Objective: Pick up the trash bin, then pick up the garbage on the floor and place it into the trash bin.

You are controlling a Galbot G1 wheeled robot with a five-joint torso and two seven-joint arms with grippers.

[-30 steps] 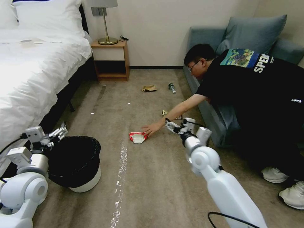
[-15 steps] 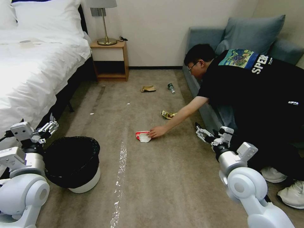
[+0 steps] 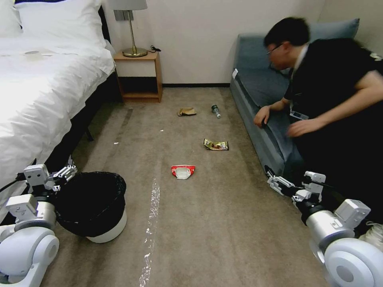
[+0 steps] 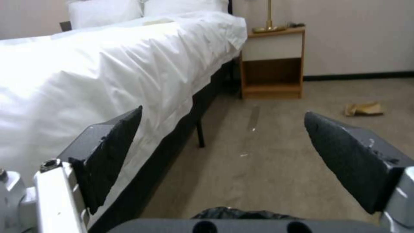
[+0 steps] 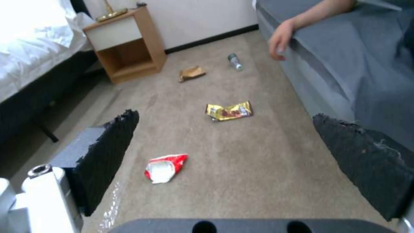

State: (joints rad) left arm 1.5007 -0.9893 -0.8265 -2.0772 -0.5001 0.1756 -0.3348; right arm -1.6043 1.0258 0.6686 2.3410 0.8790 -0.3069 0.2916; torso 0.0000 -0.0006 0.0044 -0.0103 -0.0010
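The white trash bin [image 3: 104,234] with a black bag over its rim stands on the carpet at the lower left. My left gripper [image 3: 66,172] hangs open just beside the bin's left rim, holding nothing; a bit of the black bag [image 4: 241,213] shows below it. The garbage lies on the floor: a red-and-white packet [image 3: 182,171] [image 5: 165,167], a gold wrapper [image 3: 216,144] [image 5: 229,111], tan paper [image 3: 186,111] [image 5: 191,73] [image 4: 363,109] and a small bottle [image 3: 216,110] [image 5: 235,61]. My right gripper [image 3: 278,184] is open and empty at the lower right, well right of the packet.
A white bed [image 3: 44,79] runs along the left, with a wooden nightstand [image 3: 139,75] and a lamp at the back. A grey sofa [image 3: 255,103] lines the right side; a person leans on it beside my right arm. A shiny streak [image 3: 151,223] marks the carpet.
The person let go of the red-and-white packet and drew back to the sofa. My right arm swung right and back toward me. My left gripper stayed close to the bin's rim.
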